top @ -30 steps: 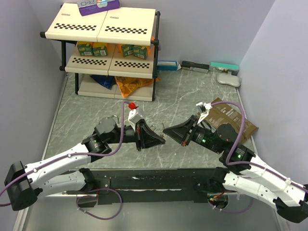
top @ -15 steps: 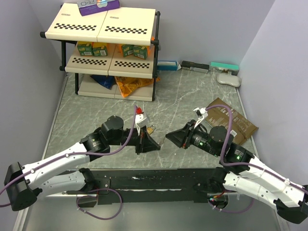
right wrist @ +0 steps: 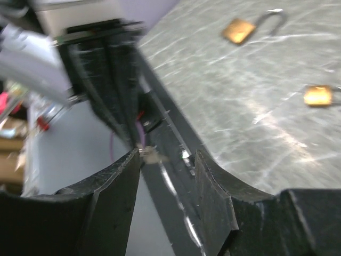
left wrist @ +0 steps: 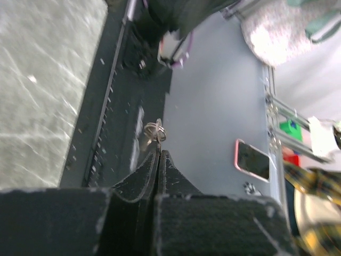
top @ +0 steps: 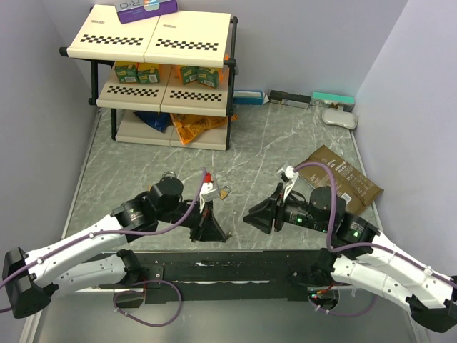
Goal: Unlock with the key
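Between the 2 arms, over the near edge of the surface (top: 143, 164), the left end effector (left wrist: 159, 153) is clenched on the key (left wrist: 155, 130). The key juts from its tips toward the released right end effector (right wrist: 168, 157). A padlock (top: 224, 191) lies nearer the left arm.

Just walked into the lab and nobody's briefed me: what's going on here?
The left gripper is shut on the tiny key, pinched at its fingertips. The right gripper faces it with its jaws open, holding nothing. A brass padlock and a second padlock lie untouched on the table.
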You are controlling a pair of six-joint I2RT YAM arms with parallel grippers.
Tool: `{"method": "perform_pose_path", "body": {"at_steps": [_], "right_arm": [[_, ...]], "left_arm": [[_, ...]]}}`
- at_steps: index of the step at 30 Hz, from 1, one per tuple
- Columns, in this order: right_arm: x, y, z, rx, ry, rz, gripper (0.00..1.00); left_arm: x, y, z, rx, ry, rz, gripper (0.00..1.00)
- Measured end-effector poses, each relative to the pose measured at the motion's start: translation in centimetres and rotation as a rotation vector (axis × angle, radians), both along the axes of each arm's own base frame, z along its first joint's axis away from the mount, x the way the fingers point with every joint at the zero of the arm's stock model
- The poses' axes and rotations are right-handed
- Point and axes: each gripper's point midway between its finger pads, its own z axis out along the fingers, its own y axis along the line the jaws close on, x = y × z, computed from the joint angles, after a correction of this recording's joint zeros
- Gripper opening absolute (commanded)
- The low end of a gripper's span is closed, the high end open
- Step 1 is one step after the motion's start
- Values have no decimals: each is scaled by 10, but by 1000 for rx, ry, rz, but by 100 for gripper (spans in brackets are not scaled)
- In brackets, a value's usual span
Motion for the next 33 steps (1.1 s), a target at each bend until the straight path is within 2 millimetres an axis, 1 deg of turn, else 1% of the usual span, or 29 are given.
{"method": "perform_pose_path", "body": {"at_steps": [3,6,9,12,14,18,20,26,33], "right_arm": [[-12,9,-2,29,2,89,51],[-22,22,-13,40,29,167,49],[-30,34,-21,34,57,227,47],[-33,43,-30,14,84,268,45],[-36,46,-33,8,96,290,43],[-41,50,-29,27,98,327,34],[-42,51,-29,33,97,336,32],[-45,53,-34,31,118,354,31],[-47,55,-31,48,121,372,31]], "left_arm": [[-7,3,-10,42,37,-31,1],[-11,7,-18,76,59,-49,1],[-14,9,-20,85,69,-60,1],[-15,9,-20,86,72,-65,1],[-15,9,-20,85,72,-66,1],[-15,9,-20,84,73,-68,1],[-16,9,-20,83,74,-71,1],[-16,9,-19,82,74,-72,1],[-16,8,-19,78,70,-71,1]]}}
